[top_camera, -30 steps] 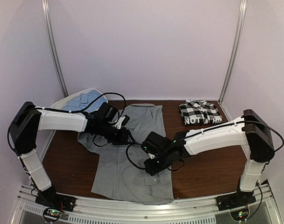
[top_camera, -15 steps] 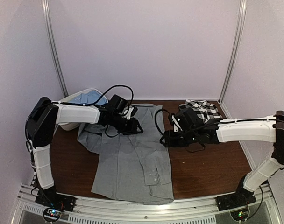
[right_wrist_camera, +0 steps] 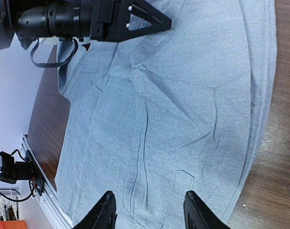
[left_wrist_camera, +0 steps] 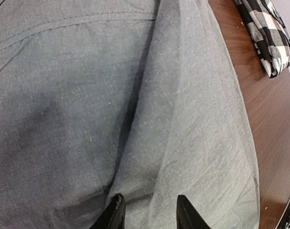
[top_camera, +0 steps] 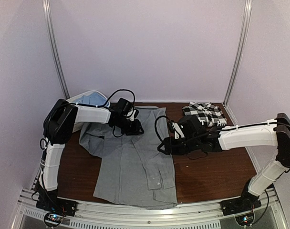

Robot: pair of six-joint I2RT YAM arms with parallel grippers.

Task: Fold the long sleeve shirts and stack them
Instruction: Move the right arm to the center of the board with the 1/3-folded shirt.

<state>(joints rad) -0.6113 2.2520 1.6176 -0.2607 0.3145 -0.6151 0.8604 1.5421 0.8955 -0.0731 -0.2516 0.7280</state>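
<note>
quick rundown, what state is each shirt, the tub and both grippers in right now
grey shirt: spread out flat, not folded, one sleeve bunched at its left
checked shirt: folded, lying at the far right
light blue shirt: lying in the tub, not stacked
white tub: upright, holding the blue shirt
left gripper: open, over the grey shirt, holding nothing
right gripper: open, over the grey shirt, holding nothing

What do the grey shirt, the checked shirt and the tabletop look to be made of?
Grey shirt: thin woven cloth, matte, likely cotton; fine weave, stitched seams and soft creases show close up.
Checked shirt: soft cloth too; whether printed or woven is unclear.
Tabletop: dark brown wood or wood-look laminate; faint grain, slight sheen.
</note>
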